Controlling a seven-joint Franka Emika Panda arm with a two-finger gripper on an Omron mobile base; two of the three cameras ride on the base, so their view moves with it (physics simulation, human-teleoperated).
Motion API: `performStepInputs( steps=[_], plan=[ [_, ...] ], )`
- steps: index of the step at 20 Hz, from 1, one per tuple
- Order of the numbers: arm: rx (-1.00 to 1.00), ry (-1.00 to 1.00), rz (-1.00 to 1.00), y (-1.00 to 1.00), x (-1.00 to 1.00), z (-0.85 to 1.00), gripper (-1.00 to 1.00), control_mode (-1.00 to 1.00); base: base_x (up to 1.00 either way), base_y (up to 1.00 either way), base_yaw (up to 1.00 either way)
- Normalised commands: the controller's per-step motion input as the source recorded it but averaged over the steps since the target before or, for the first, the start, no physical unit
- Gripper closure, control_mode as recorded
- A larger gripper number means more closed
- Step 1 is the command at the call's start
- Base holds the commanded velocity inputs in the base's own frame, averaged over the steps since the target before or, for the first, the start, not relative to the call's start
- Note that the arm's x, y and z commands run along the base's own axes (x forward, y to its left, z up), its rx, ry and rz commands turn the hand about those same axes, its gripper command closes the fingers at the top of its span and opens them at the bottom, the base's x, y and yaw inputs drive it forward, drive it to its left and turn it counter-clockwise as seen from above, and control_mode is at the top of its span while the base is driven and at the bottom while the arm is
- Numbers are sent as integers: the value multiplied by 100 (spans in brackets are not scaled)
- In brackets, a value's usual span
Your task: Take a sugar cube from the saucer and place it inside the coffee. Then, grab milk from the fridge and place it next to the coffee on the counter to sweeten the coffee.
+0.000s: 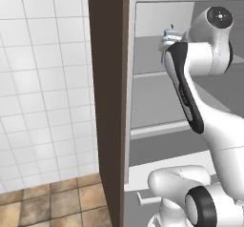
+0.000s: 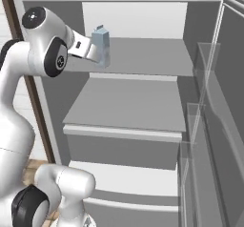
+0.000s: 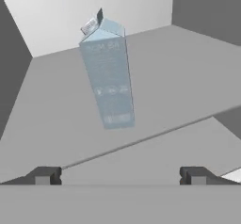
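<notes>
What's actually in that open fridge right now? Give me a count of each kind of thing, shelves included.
Pale blue-white gabled milk carton: 1
Flat pale grey fridge shelves, counted in the right base view: 3
Robot end effector, jaws open, short of the carton: 1
Total: 5

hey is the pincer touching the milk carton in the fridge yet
Apart. In the hand view the open pincer has both tips at the bottom edge, and bare fridge shelf lies between them and the base of the milk carton.
</notes>
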Motion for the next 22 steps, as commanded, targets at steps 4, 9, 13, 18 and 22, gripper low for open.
performStepInputs(
  steps=[4,9,13,18,22],
  plan=[
    [-9,0,0,0,60,-13,-100,-100,0,0,0],
    [-15,-7,0,-3,53,-23,-100,-100,0,0,0],
    [0,0,0,-2,54,-5,-100,-100,0,0,0],
    [0,0,0,-16,41,-8,-100,-100,0,0,0],
    [0,-2,0,-22,11,0,-100,-100,0,0,0]
  ],
)
